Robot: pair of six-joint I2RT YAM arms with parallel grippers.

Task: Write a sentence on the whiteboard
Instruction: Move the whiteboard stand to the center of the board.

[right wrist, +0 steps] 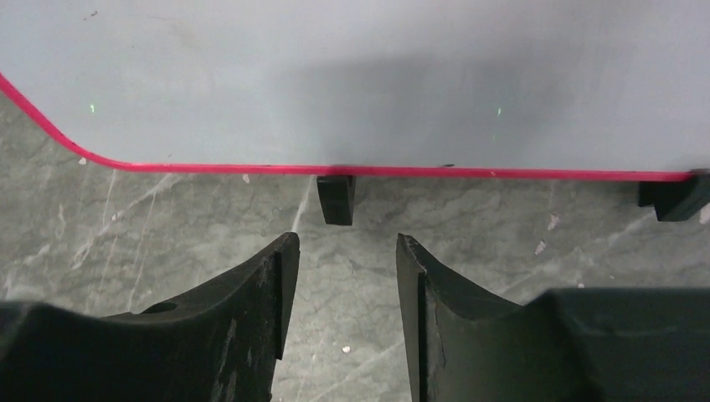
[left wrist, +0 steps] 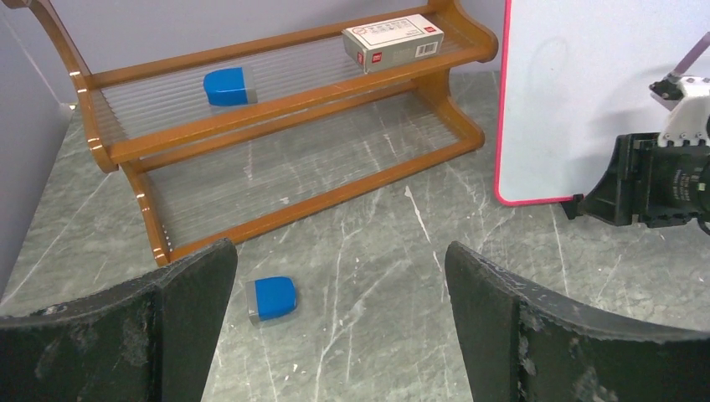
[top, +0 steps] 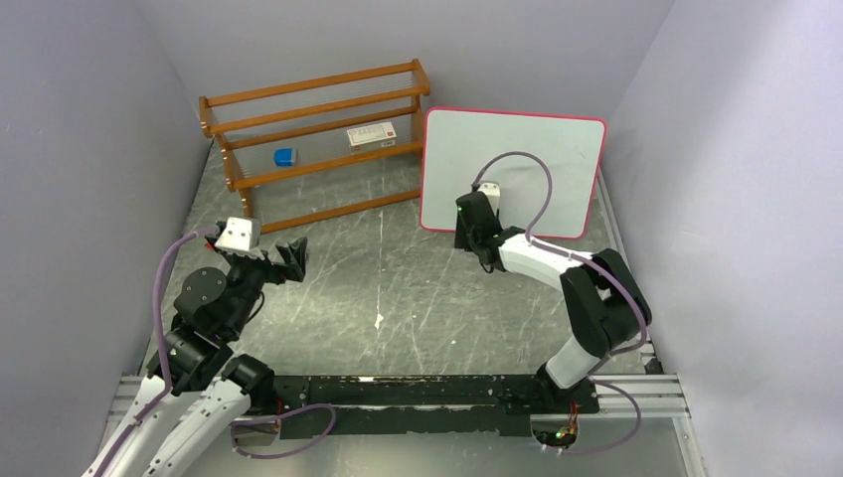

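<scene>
Pink-rimmed whiteboard (top: 542, 149) partly hidden behind right end effector (right wrist: 345, 251), parted, empty; left end effector (left wrist: 339, 260) gapes wide.

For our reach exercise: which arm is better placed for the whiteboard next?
Right, probably: the right end effector is at the whiteboard's lower edge; the left end effector faces the rack.

My whiteboard (top: 517, 159) has a smooth white face. The rack (left wrist: 285, 105) is shiny brown wood. The worktop (top: 398, 288) looks like smooth grey stone with white streaks. The fingers (left wrist: 544, 335) of my left end effector (left wrist: 339, 255) are black, dull and scratched.
</scene>
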